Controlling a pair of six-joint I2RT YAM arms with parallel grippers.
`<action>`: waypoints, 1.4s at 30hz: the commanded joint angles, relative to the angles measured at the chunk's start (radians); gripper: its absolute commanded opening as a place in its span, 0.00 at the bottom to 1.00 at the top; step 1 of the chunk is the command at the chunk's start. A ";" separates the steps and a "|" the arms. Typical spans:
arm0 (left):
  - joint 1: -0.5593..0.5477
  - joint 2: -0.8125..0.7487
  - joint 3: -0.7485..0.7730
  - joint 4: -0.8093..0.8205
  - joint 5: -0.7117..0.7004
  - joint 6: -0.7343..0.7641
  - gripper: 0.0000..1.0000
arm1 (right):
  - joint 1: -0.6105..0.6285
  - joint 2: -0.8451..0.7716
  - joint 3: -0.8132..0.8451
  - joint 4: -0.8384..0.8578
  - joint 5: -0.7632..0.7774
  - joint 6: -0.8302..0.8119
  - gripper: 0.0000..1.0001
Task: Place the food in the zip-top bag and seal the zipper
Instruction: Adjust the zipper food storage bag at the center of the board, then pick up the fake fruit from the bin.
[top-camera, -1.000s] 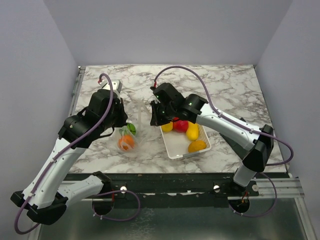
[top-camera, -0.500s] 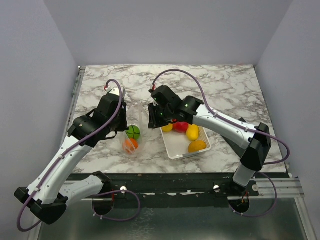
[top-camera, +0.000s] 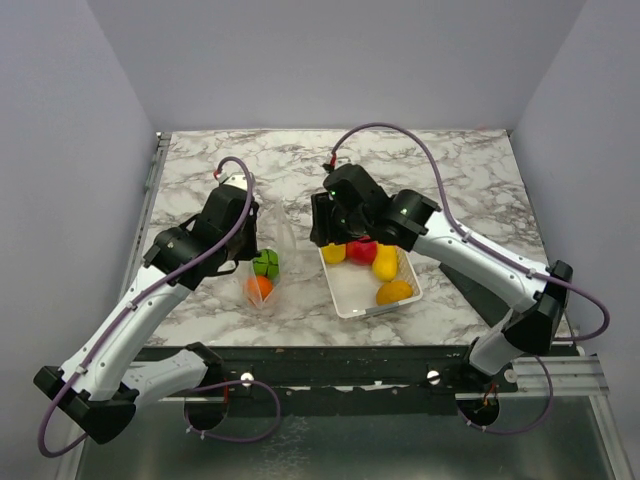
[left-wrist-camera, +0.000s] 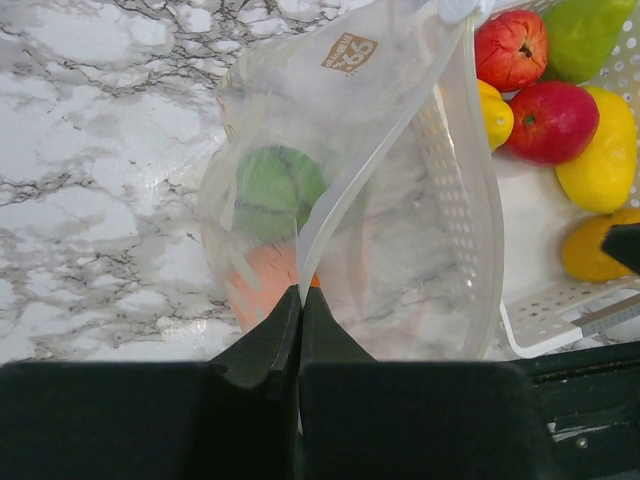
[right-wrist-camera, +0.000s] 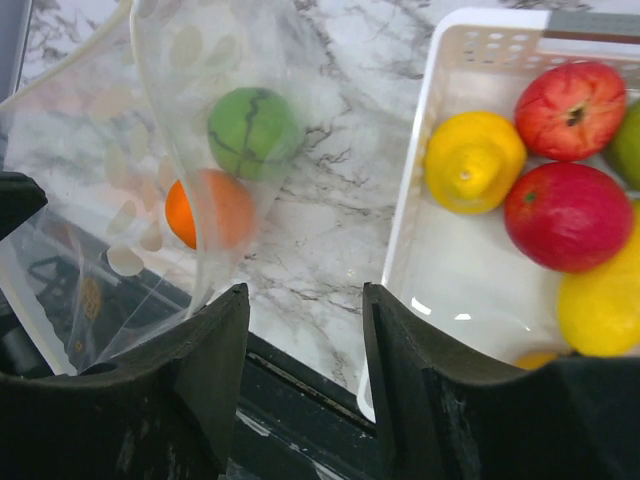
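On the marble desk (top-camera: 450, 170), the zip-top bag (top-camera: 268, 265) sits near the front edge, left of the middle and just beside the white slotted basket (top-camera: 350, 292). The left pincer (left-wrist-camera: 300, 295) is clamped tight on a fold of the bag's clear film, holding the mouth open. The thick zipper (left-wrist-camera: 487, 190) strip curves along the mouth's basket side. Two pieces of the food are inside the bag: a dark green fruit (top-camera: 265, 263), and an orange fruit (top-camera: 259, 288) touching it on the side toward the front edge. The right pincer (right-wrist-camera: 305, 300) hangs between bag and basket with its fingers parted about halfway and nothing between them. The bag's film is clear of both fingers. In the basket lie two red apples (right-wrist-camera: 569, 215), a lemon (right-wrist-camera: 472, 160), a yellow fruit (top-camera: 385, 263) and an orange-yellow one (top-camera: 394, 292).
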 joint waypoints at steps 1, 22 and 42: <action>-0.001 0.005 0.017 0.014 -0.027 0.018 0.00 | -0.029 -0.075 -0.021 -0.043 0.137 0.001 0.56; -0.002 0.025 0.117 -0.086 -0.213 0.085 0.00 | -0.149 0.021 -0.165 0.086 0.071 0.050 0.69; -0.001 0.006 0.000 0.012 -0.028 0.033 0.00 | -0.173 0.223 -0.151 0.126 0.066 0.126 0.70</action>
